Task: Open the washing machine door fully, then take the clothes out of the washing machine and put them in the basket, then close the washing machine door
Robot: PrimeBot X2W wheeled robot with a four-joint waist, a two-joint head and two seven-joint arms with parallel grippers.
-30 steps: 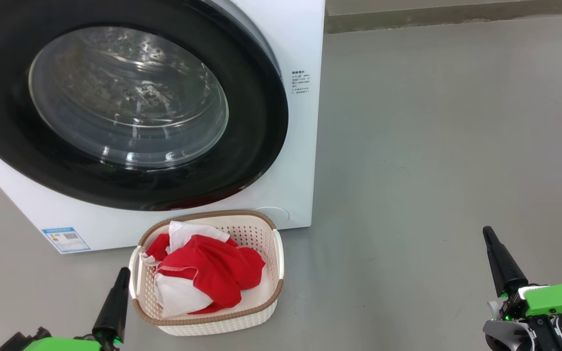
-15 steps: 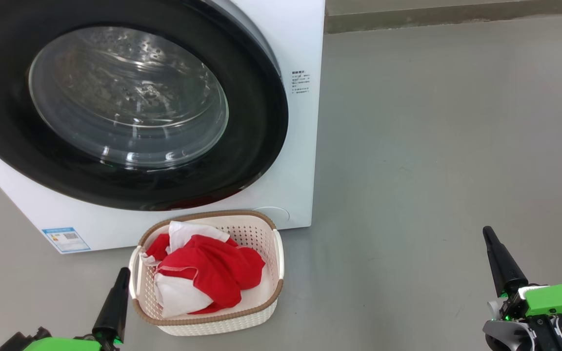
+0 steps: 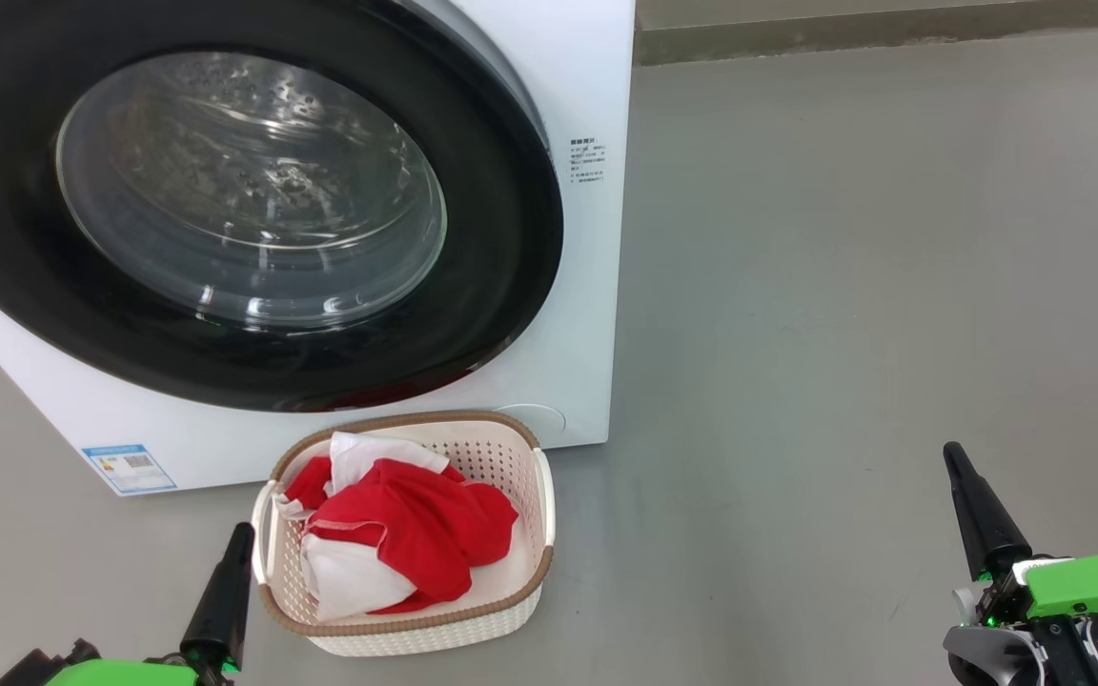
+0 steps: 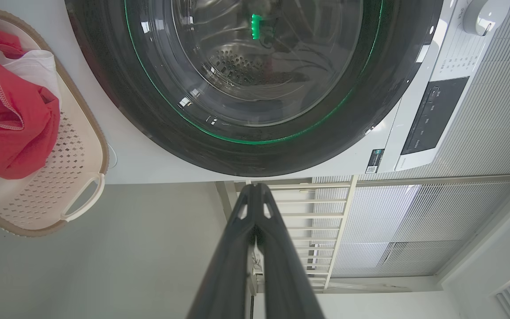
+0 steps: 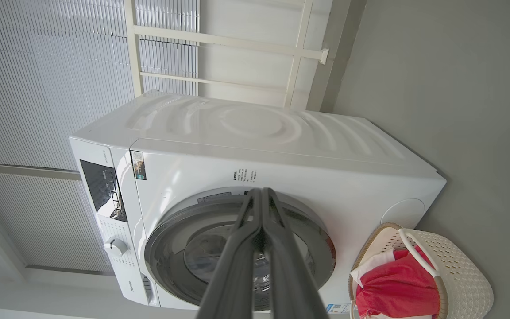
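The washing machine (image 3: 587, 286) (image 5: 281, 146) is a white front-loader. Its door (image 3: 254, 200) (image 4: 255, 79) (image 5: 193, 257), black-rimmed with a clear glass bowl, lies closed flat against the front. Behind the glass I see bare perforated drum. The cream basket (image 3: 530, 572) (image 4: 82, 177) (image 5: 458, 270) stands on the floor before the machine, and the red and white clothes (image 3: 396, 534) (image 4: 7, 128) (image 5: 396, 292) lie bunched inside it. My left gripper (image 3: 242, 530) (image 4: 255, 188) is shut and empty just left of the basket. Far off at the lower right, my right gripper (image 3: 951, 450) (image 5: 261, 191) is also shut and empty.
Grey floor (image 3: 844, 286) stretches to the right of the machine. A wall base (image 3: 892, 29) runs along the back. White window bars and slatted blinds (image 5: 60, 66) stand behind the machine. The control panel and dial (image 4: 481, 17) sit at its top.
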